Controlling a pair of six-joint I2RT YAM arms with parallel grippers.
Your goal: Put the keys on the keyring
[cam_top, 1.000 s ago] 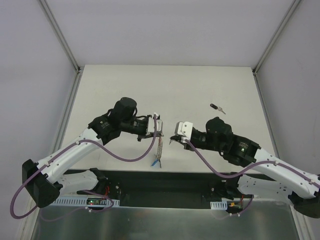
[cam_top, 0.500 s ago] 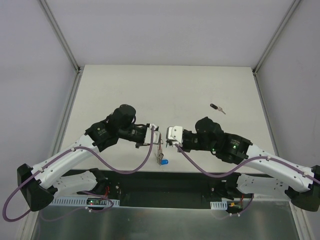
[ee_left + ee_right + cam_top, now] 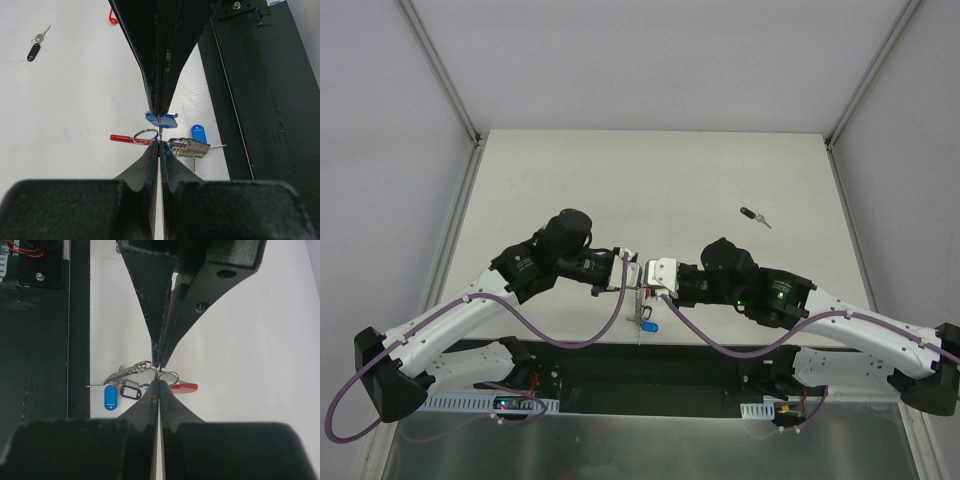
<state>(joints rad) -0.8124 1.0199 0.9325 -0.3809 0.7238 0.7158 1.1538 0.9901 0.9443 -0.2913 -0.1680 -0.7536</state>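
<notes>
A: Threading step, tip to tip. Left gripper [image 3: 159, 146] has its fingers pressed together on the keyring [image 3: 187, 148], pinching near its split ring [image 3: 145, 130]. The chain and a blue tag [image 3: 110, 396] hang below. The whole bunch is in the air over the near edge of the table [image 3: 620, 180], about mid-width.
B: Right gripper [image 3: 158, 385]?
A: Fingers together too, clamped on what looks like the blue key [image 3: 161, 119]. Its head sits right at the tips in the left wrist view. Blade is too thin to make out.
B: So it needs the key's hole worked onto the ring wire.
A: My read, yes. Hold the left rigid and move only the right, with a slow small rotation along the ring's curve. No mid-air regrasp, since a slip drops the lot.
B: Remaining?
A: Black key [image 3: 753, 215] lies flat toward the table's right edge, well apart from both arms. Not on the ring yet.
</notes>
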